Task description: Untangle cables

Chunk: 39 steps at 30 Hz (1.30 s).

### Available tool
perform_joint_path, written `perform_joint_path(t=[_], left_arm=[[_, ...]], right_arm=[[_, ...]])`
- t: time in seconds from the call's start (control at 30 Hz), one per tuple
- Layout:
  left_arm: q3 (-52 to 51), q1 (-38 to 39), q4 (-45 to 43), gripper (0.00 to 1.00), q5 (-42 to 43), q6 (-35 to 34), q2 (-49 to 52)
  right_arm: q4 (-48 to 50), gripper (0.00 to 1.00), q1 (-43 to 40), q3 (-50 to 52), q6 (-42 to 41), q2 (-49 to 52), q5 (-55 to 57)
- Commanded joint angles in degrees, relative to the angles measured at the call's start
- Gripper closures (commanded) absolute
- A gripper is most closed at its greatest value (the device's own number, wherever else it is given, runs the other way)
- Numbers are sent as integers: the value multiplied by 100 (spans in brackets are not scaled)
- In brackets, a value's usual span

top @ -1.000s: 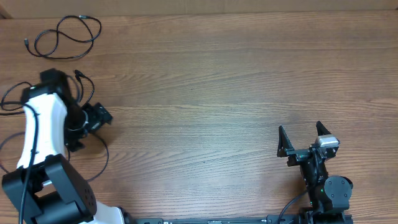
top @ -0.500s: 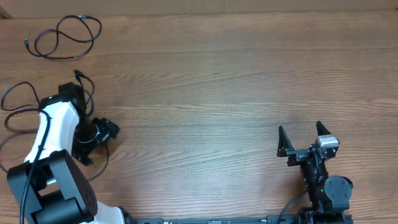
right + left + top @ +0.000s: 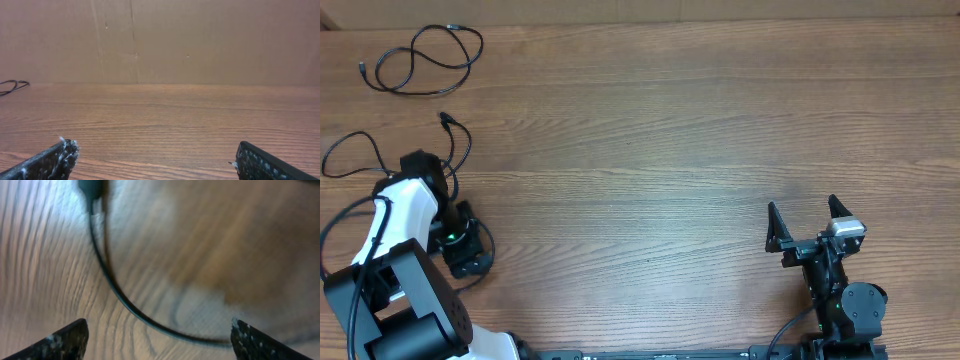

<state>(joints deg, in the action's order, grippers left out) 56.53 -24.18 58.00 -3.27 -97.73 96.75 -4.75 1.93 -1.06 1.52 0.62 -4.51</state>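
Observation:
One thin black cable [image 3: 425, 58] lies coiled by itself at the far left corner. Two more cables lie by my left arm: one with a plug end [image 3: 443, 118] looping toward the arm, and one forming a loop [image 3: 350, 148] at the table's left edge. My left gripper [image 3: 470, 256] points down at the table near the front left, open. In the left wrist view a cable [image 3: 117, 292] with its plug [image 3: 92, 187] curves across the wood between the open fingers of the left gripper [image 3: 160, 342], not gripped. My right gripper [image 3: 810, 222] [image 3: 159, 161] stands open with nothing in it.
The wooden table [image 3: 680, 150] stretches between the two arms. A brown board wall [image 3: 200, 40] closes the far side. In the right wrist view a bit of cable [image 3: 12, 86] shows far off at the left. Thicker arm wires run at the front edge [image 3: 785, 335].
My left arm has drawn back toward the front left, carrying its open gripper down from beside the cables' loops. The cables have kept their places. The right arm has not moved.

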Motion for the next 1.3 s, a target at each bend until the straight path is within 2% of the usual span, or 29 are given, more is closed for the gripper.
perform_joint_path(t=[0.0,0.07,0.2,0.33,0.4,0.5,0.6,0.8,0.97,1.07,1.27], left_arm=[[-356,-28,-192,11,-42,-1591,-31],[-503,-31,-363,11,-181,-1823,-31],[-581,-33,-479,13,-535,-1818,-31],[-581,-33,-428,24,-944,-1744,-31],[-581,-33,-426,26,-1051,-1445,-31],[-601,-24,-431,28,-1047,-1095,-31],[-721,-2,-459,25,-957,-1110,-31],[-1027,-2,-603,23,-251,-1108,-31],[-1279,-13,-953,26,-435,-1099,-31],[-1416,-13,-1163,26,-391,-796,-31],[-1744,-13,-1241,31,-243,-616,-31]], right_arm=[[20,0,26,59,7,-39,-9],[20,0,26,59,7,-39,-9],[20,0,26,59,7,-39,-9],[20,0,26,59,7,-39,-9],[20,0,26,59,7,-39,-9],[20,0,26,59,7,-39,-9],[20,0,26,59,7,-39,-9],[20,0,26,59,7,-39,-9],[20,0,26,59,7,-39,-9],[20,0,26,59,7,-39,-9],[20,0,26,59,7,-39,-9]])
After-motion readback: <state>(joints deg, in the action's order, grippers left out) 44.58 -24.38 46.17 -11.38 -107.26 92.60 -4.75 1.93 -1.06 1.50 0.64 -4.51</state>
